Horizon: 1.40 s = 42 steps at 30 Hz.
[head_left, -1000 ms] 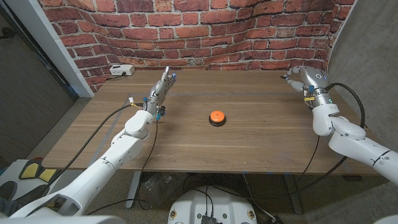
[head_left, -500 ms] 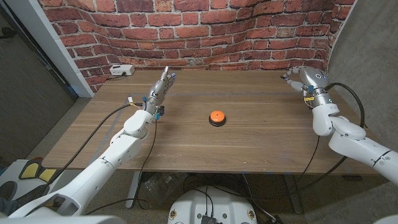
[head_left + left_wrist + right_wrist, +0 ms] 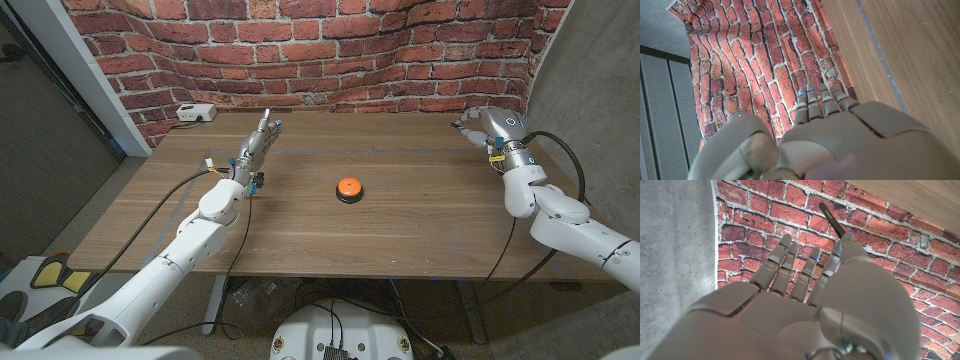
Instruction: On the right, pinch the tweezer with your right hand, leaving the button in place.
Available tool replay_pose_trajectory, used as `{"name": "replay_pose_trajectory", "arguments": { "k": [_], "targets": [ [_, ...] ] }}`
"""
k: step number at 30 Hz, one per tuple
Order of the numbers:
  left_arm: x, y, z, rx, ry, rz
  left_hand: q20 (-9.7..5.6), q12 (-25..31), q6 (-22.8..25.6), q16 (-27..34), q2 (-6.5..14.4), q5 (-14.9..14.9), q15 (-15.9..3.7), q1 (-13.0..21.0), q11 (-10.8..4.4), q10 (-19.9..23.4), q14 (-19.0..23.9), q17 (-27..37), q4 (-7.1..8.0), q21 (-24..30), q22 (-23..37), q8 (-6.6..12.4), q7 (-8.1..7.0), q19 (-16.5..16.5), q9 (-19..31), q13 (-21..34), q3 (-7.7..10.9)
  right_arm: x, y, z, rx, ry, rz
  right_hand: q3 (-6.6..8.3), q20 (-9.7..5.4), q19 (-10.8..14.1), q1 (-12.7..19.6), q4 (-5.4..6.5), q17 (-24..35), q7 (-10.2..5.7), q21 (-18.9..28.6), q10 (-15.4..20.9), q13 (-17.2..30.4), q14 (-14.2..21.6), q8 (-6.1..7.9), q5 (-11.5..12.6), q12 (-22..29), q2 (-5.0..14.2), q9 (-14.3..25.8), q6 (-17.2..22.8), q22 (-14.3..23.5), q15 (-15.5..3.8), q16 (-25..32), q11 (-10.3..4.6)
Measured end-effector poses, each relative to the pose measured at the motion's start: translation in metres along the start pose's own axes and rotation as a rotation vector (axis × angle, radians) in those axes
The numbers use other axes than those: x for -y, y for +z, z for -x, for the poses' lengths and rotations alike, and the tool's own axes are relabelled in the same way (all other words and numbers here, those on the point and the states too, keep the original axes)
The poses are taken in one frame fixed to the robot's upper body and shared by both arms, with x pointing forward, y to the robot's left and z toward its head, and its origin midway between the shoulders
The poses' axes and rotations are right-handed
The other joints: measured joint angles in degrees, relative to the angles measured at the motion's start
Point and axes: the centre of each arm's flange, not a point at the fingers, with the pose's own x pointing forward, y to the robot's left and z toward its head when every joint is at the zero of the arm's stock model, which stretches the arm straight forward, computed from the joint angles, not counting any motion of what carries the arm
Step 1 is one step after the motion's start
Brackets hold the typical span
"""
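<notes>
The tweezer (image 3: 832, 221), a thin dark rod, projects beyond the fingertips of the right robot hand (image 3: 480, 127), which pinches it above the far right corner of the counter (image 3: 400, 230). The orange button (image 3: 348, 188) sits mid-counter, well apart from both hands. The left robot hand (image 3: 262, 138) hovers with fingers straight, holding nothing; nothing has visibly moved since the earlier frames.

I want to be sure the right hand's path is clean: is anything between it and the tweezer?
Nothing visible stands between them. In the right wrist view the dark tweezer sticks out right at the fingertips of the right hand, apparently pinched there. The orange button sits mid-table, well apart from that hand.
</notes>
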Motion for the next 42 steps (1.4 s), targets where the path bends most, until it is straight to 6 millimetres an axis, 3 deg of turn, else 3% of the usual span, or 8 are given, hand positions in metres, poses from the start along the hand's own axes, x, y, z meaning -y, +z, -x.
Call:
{"name": "replay_pose_trajectory", "arguments": {
  "k": [42],
  "targets": [
    [-0.006, -0.01, 0.013, -0.007, 0.03, 0.022, 0.08, 0.0, 0.0, 0.0, 0.4, 0.0, 0.0, 0.4, 0.0, 0.0, 0.0, 0.0, 0.25, 0.0, 0.0, 0.0, 0.0, -0.1, 0.0, 0.0, -0.24, -0.02, -0.008, -0.023, 0.05, 0.173, 0.189, 0.0, 0.0, 0.0, -0.3, 0.0, 0.0, 0.01, 0.0, 0.0, 0.0, 0.0, -0.05, 0.0, 0.0, -0.3, -0.4, 1.3, 0.0, 0.05, 0.0, 0.01]
  ]
}}
